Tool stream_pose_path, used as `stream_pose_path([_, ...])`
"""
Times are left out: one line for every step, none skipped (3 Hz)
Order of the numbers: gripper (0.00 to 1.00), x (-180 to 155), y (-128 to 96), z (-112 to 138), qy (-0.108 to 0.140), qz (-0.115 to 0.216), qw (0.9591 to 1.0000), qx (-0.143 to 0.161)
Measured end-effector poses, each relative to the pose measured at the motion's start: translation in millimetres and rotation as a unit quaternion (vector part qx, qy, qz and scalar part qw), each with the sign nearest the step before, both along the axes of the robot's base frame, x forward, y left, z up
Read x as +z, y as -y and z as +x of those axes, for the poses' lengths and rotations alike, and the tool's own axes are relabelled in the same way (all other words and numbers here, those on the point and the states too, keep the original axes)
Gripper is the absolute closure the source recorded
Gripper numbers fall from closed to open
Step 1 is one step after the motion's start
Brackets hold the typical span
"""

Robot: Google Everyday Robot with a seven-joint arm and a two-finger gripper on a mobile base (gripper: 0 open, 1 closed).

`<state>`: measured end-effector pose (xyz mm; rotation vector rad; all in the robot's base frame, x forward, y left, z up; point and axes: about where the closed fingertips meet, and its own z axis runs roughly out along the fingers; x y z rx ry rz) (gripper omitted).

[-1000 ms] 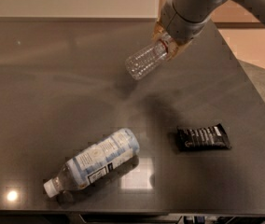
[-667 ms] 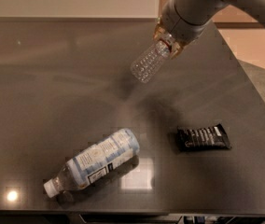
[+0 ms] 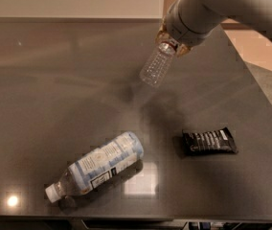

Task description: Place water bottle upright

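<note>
The water bottle (image 3: 156,65) is a small clear ribbed bottle. It hangs in the air above the dark table (image 3: 54,80), right of centre towards the back. It is tilted, with its base pointing down and to the left. Its neck and cap are hidden inside my gripper (image 3: 170,43), which is shut on its top end. The arm comes in from the upper right.
A larger bottle (image 3: 102,164) with a pale blue-white label and white cap lies on its side near the front edge. A black snack bar (image 3: 209,141) lies at the right. The table's right edge runs diagonally, with floor beyond it.
The held bottle has swung from a shallow tilt to a steeper one, with its base lower. The wrist has turned with it. The other things have not moved.
</note>
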<state>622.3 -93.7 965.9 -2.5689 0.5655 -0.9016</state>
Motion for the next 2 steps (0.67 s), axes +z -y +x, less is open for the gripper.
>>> stream_pose_path([1.0, 0.0, 0.1, -0.4, -0.001, 0.0, 1.0, -0.001])
stream_pose_path([1.0, 2.6, -0.6, -1.6, 0.007, -0.007, 0.9999, 0.012])
